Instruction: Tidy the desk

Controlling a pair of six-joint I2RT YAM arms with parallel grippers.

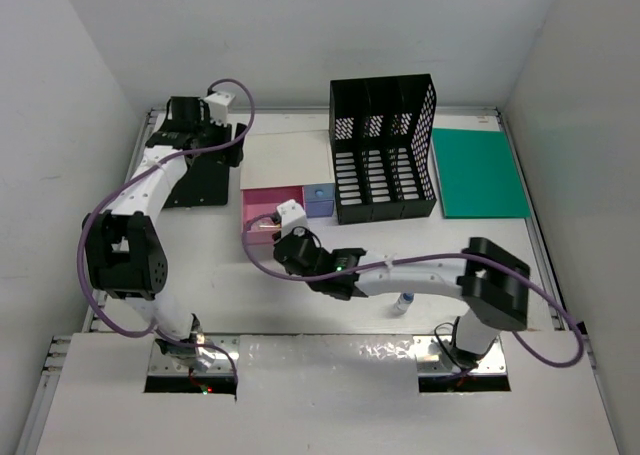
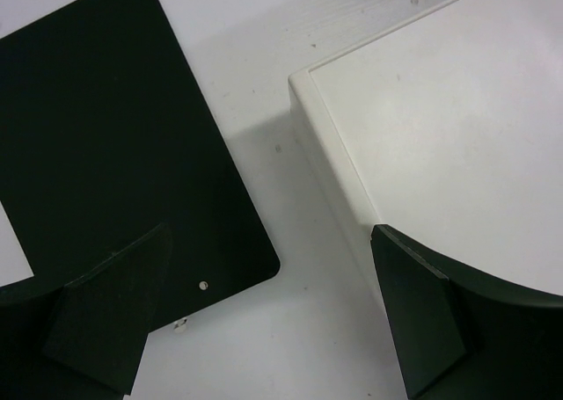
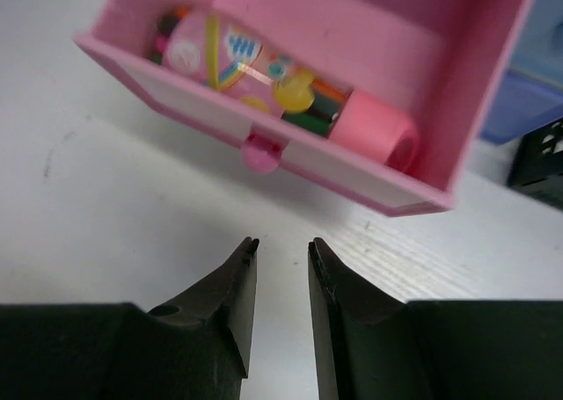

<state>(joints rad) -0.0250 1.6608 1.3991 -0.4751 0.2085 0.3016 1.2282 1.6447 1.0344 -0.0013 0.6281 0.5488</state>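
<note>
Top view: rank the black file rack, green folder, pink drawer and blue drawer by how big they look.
Largest to smallest:
1. black file rack. It stands tall, so nearness to the camera may inflate it.
2. green folder
3. pink drawer
4. blue drawer

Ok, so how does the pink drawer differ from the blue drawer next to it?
The pink drawer is wider than the blue drawer. The pink drawer is pulled further out; the blue drawer sits further back. The pink drawer shows a patterned pencil case inside; the blue drawer's inside is hidden. Both belong to the same small white-topped box.
</note>
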